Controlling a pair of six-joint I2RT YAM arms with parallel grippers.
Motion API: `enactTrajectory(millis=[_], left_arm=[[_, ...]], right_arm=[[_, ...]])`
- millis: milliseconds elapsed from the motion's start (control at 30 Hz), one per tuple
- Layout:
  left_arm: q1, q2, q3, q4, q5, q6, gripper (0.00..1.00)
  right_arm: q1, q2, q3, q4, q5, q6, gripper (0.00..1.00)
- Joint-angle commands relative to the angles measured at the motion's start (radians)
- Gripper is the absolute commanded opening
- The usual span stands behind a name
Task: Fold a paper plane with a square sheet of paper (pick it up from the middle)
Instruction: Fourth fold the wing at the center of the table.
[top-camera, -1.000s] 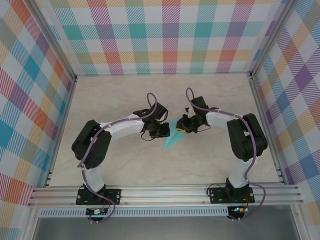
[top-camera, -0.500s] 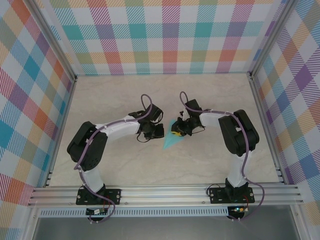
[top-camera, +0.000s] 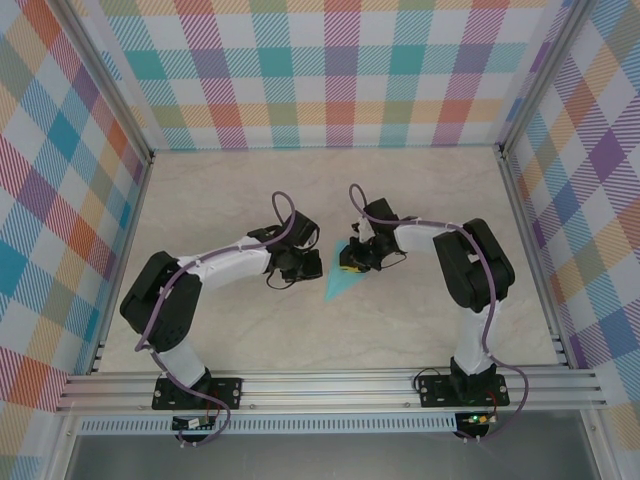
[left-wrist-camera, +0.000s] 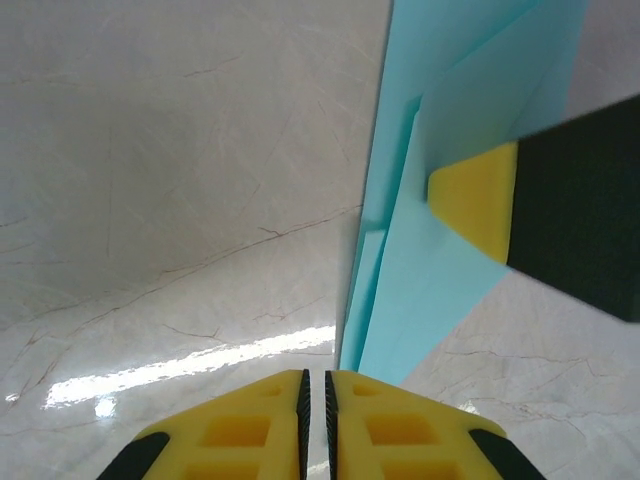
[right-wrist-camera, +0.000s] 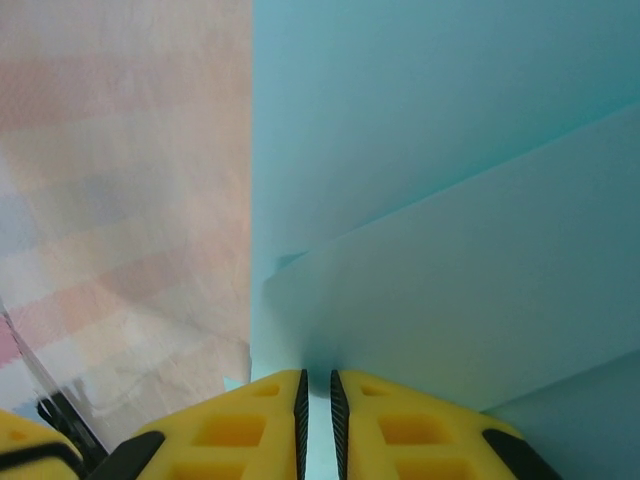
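nearest us, the left end effector (left-wrist-camera: 315, 385) is closed to a thin slit with nothing in it, its tips just short of the paper plane's (left-wrist-camera: 430, 280) lower corner, on the plane's left side. the right end effector (right-wrist-camera: 317, 385) is pressing on top of the paper plane from its right side, its slightly parted tips gripping nothing. we judge the step to be setting or sharpening a fold. we would keep the right tips pressing on the fold, part the left tips only slightly, and slide squarely onto the plane's long edge so the layers do not splay. the paper plane is thin, matte, light turquoise, a narrow dart of overlapped flaps. we cannot tell whether it touches the pale veined bench (top-camera: 220, 200) beneath it.
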Motion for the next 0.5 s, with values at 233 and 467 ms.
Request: enactTrajectory(millis=[233, 467], left_arm=[[0.012, -0.082, -0.078, 0.086, 0.062, -0.058, 0.16], [-0.004, -0.080, -0.106, 0.152, 0.119, -0.090, 0.18]], right_arm=[[0.033, -0.058, -0.021, -0.267, -0.013, -0.267, 0.19], [0.033, -0.210, -0.043, -0.156, 0.024, -0.082, 0.25]])
